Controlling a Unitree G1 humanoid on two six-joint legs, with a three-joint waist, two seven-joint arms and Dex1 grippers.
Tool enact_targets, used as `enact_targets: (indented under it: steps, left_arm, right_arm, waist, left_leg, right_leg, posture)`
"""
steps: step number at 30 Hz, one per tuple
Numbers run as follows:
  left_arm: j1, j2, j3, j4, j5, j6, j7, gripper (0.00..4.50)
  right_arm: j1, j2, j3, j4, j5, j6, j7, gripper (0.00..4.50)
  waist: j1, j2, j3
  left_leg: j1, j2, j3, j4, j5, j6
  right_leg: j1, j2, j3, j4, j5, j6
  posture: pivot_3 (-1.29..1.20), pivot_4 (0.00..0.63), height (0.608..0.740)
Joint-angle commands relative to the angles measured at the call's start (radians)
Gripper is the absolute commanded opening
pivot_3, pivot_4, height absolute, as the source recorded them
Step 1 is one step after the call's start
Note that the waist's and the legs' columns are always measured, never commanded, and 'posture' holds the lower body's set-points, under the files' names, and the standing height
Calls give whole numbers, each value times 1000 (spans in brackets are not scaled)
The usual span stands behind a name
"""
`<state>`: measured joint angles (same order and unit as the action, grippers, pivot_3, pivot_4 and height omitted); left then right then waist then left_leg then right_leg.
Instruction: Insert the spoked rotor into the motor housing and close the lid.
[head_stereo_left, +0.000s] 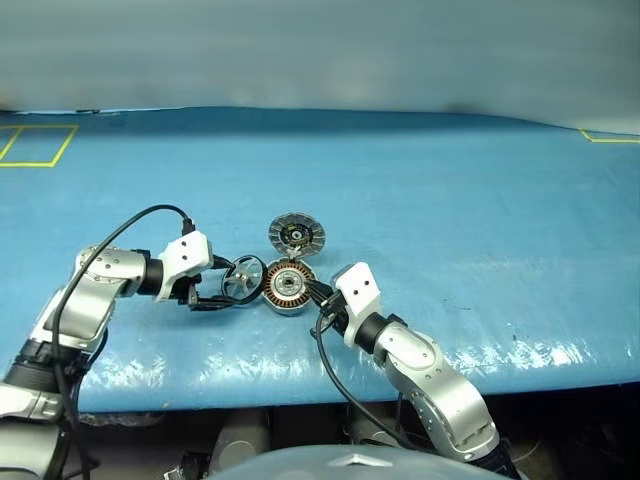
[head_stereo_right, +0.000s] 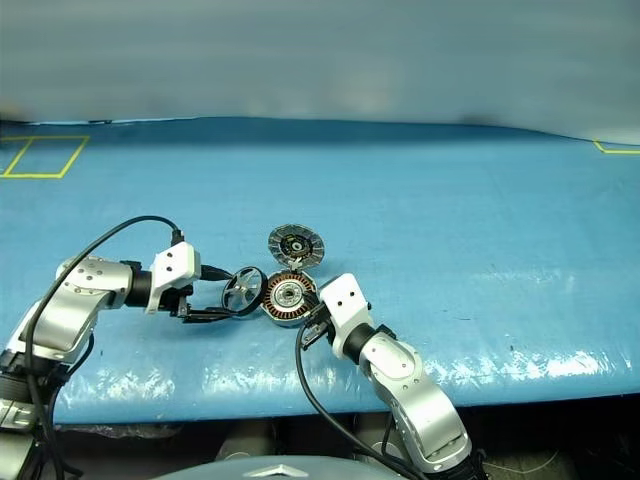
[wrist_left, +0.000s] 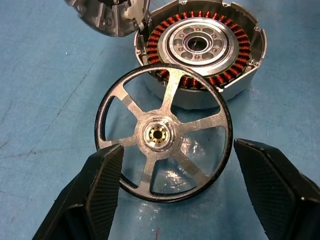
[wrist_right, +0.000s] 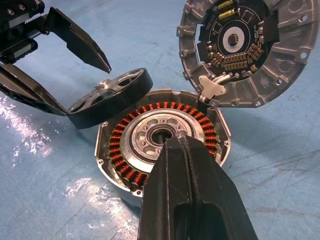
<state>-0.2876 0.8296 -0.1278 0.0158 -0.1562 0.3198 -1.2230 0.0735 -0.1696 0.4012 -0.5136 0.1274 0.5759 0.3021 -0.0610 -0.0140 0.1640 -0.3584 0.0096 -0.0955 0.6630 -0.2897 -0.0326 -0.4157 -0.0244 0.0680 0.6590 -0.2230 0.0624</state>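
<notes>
The spoked rotor (wrist_left: 164, 137) leans tilted against the rim of the motor housing (wrist_right: 162, 142), not yet seated, with the lid (wrist_right: 243, 50) swung open behind. Regrip its rim squarely, level it over the silver centre, then lower. Your left claw (wrist_left: 175, 192) is spread, holding nothing; your right claw (wrist_right: 189, 192), pressed together, rests at the housing's edge.

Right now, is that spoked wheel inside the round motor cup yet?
Not yet. The wheel leans tilted against the cup's outer rim, copper coils uncovered.

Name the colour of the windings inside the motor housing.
Copper-brown windings; the left wrist view shows them best.
</notes>
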Motion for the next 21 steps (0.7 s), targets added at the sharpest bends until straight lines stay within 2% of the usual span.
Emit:
enact_targets:
  steps: [1, 8, 21]
  left_arm:
    - [-37, -20, -6, 49, 5, -24, 7, 3833]
    - [-76, -45, -31, 121, 6, -40, -13, 3833]
    - [-66, -24, -24, 95, -11, -26, -38, 3833]
  right_arm:
    - [-7, 5, -7, -16, 6, -11, -1, 0]
    - [7, 2, -8, -26, 1, -8, -8, 0]
    - [13, 0, -9, -33, 2, -4, -20, 0]
  waist:
    - [0, 0, 0]
    - [1, 0, 0]
    - [0, 0, 0]
  left_leg:
    - [0, 0, 0, 0, 0, 0]
    - [0, 0, 0, 0, 0, 0]
    - [0, 0, 0, 0, 0, 0]
  right_leg:
    - [0, 0, 0, 0, 0, 0]
    - [0, 0, 0, 0, 0, 0]
    - [0, 0, 0, 0, 0, 0]
  posture:
    - [0, 150, 740]
    - [0, 150, 740]
    - [0, 150, 740]
